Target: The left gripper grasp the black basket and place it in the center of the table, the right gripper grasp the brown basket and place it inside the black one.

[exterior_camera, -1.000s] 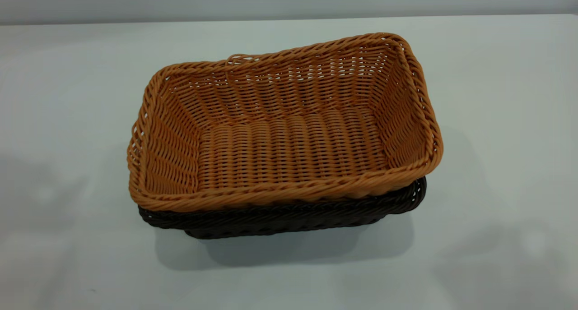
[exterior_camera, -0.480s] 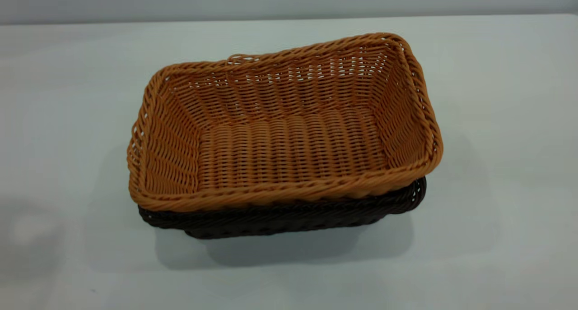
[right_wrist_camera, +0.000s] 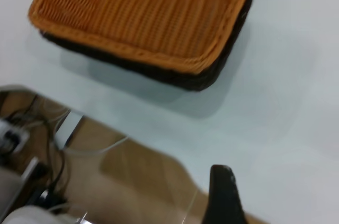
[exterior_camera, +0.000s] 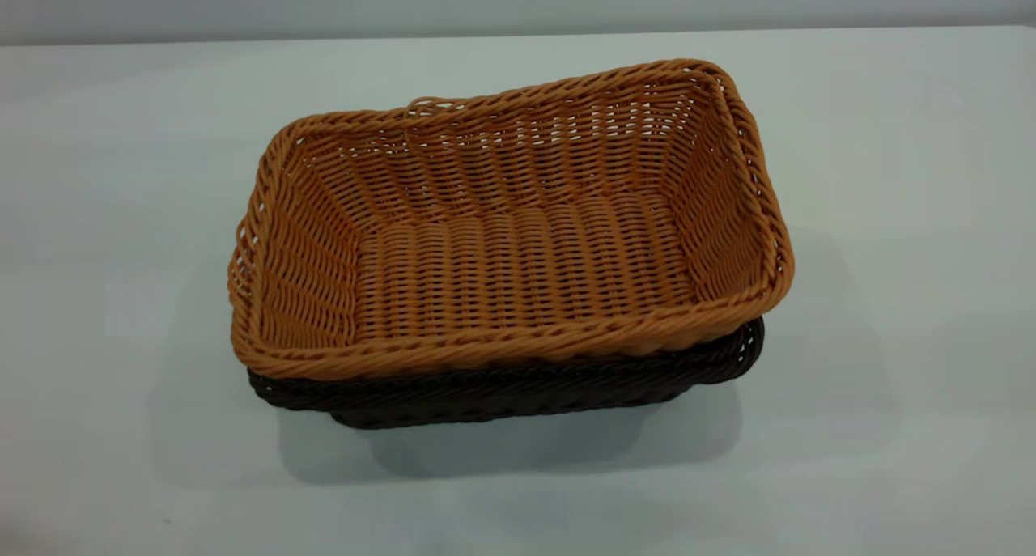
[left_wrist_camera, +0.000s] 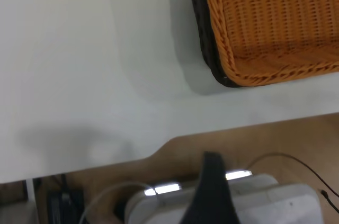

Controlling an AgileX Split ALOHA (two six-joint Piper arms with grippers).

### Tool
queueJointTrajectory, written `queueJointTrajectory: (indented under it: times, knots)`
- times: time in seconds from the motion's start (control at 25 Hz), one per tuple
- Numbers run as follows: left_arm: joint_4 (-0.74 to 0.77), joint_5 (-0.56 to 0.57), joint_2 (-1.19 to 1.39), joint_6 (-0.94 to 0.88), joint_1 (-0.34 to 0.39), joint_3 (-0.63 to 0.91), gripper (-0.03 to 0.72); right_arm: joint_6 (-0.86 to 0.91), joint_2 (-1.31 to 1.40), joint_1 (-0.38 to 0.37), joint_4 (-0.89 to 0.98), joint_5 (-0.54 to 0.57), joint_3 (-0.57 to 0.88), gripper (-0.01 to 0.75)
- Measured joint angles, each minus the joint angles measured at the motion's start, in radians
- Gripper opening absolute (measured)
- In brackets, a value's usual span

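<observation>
brown basket [exterior_camera: 518, 240] sits nested inside the black basket [exterior_camera: 518, 390], both near the middle of the table [exterior_camera: 121, 135]. brown one rides a bit high and skewed: its rim is lifted toward 1 o'clock, and the black rim shows only along the 6 o'clock side and the 4 o'clock corner. small loose loop on the brown rim at about 11 o'clock. nothing inside the brown basket.

no arm in the exterior view. left wrist view shows the stacked pair on the table, inside its edge, well apart from the left claw [left_wrist_camera: 212, 192]; only one dark finger shows, so cannot tell if that claw is open or closed. right wrist view same story: the right claw [right_wrist_camera: 222, 195] shows one dark finger tip, baskets well apart from it, open or closed cannot tell. neither claw touches or holds a basket.

judgement: both placements look done, so the step in hand is retreat/park. next move likely calls for nothing more than keeping both arms clear of the stack. if a tidy-up were wanted, press the brown basket's raised 1 o'clock corner down so it seats level.
</observation>
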Motion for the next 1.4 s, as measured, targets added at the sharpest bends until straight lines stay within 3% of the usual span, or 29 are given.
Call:
queueJointTrajectory:
  times: [0.36,0.6,1.04,1.4]
  knots:
    - [0.0,0.0,-0.373,0.041,0.0,0.152,0.526,0.0,-0.132,0.0,-0.007,0.006,0.067,0.447]
    - [0.067,0.0,-0.544,0.039,0.0,0.228,0.485,0.0,-0.188,0.0,-0.005,0.007,0.067,0.447]
    - [0.261,-0.039,-0.581,-0.088,0.0,0.327,0.468,0.0,-0.199,0.0,-0.004,0.008,0.067,0.447]
    - [0.285,-0.045,-0.581,-0.103,0.0,0.327,0.466,0.0,-0.2,0.0,-0.004,0.008,0.067,0.447]
